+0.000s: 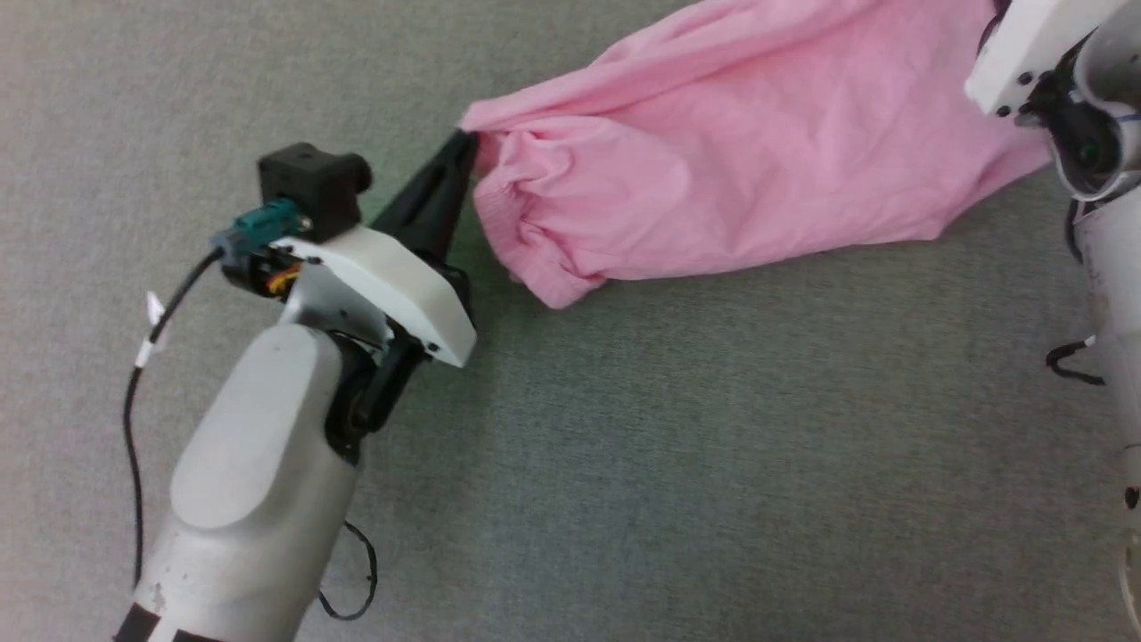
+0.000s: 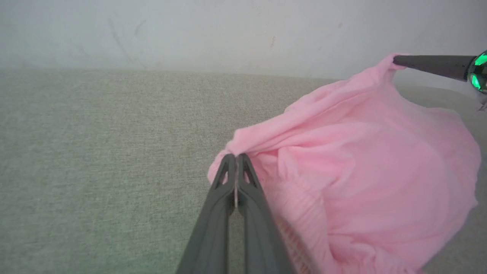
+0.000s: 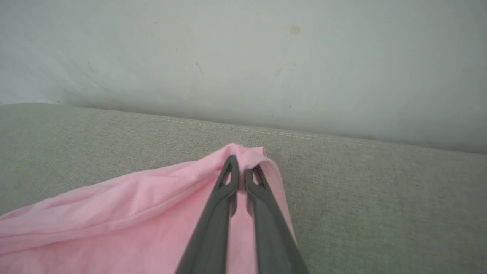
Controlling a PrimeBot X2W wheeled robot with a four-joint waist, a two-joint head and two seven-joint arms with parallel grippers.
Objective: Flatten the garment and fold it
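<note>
Grey-green woven cloth covers the surface [image 1: 677,446], with a pale scuffed wall [image 3: 243,57] behind it, and the garment [image 1: 731,152] is strung out above this cloth as a long pink band, its lower folds sagging toward the weave. At the garment's gathered end the left gripper [image 1: 463,147] has its dark fingers pressed together on a pinch of fabric. At the garment's opposite end the right gripper [image 3: 241,165] has its tips nearly closed with a raised corner caught between them. The material looks thin, light and limp. It drapes and creases under its own weight, so it should follow a pull easily but will not hold a shape once let go. It may also slip from so small a pinch if tugged hard. The gathered edge [image 1: 513,227] beside the left pinch is bunched and thicker, probably the firmest place to hold. Corners and hems at either end of the garment seem the best spots for drawing it flat.
</note>
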